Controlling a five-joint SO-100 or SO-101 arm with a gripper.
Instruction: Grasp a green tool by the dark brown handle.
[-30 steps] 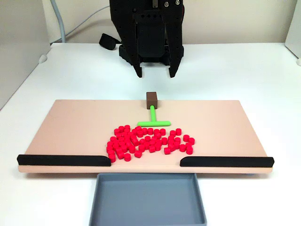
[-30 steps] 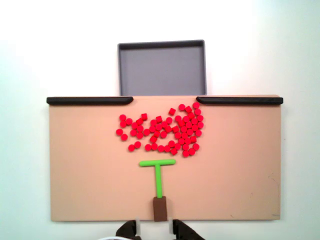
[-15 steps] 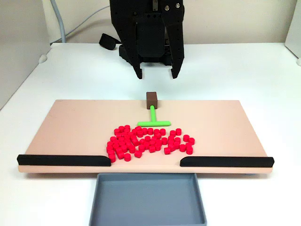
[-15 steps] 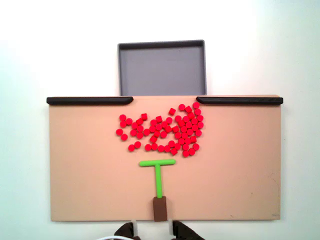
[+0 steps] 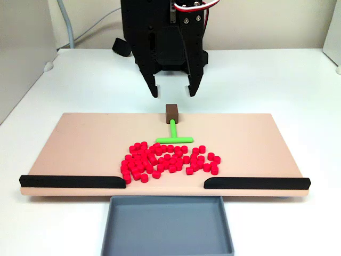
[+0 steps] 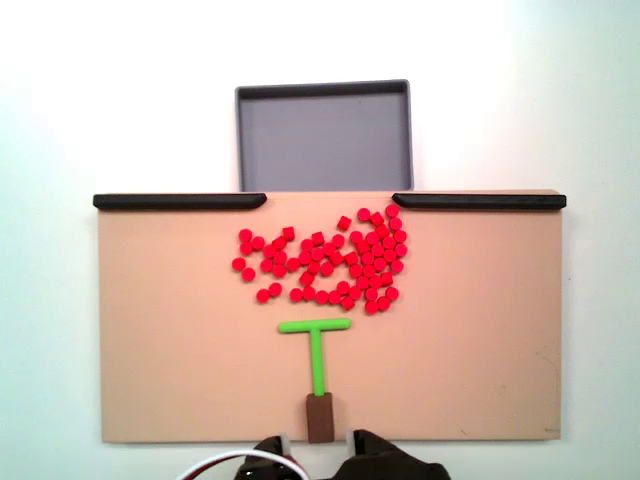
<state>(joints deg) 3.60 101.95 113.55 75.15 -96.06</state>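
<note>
The green tool point(image 5: 174, 134) lies flat at the board's far edge, stiff and seemingly light, so the blocky dark brown handle point(image 5: 171, 112), wider than the stem, is the sure hold for the gripper point(image 5: 171, 91), jaws spread wide and empty just beyond it.

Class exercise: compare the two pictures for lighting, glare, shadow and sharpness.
In a fixed view from the front, light is even and the black two-finger gripper looks crisp; the pink board casts a soft shadow. In a fixed view from above, the white table is overexposed, nearly featureless.
</note>
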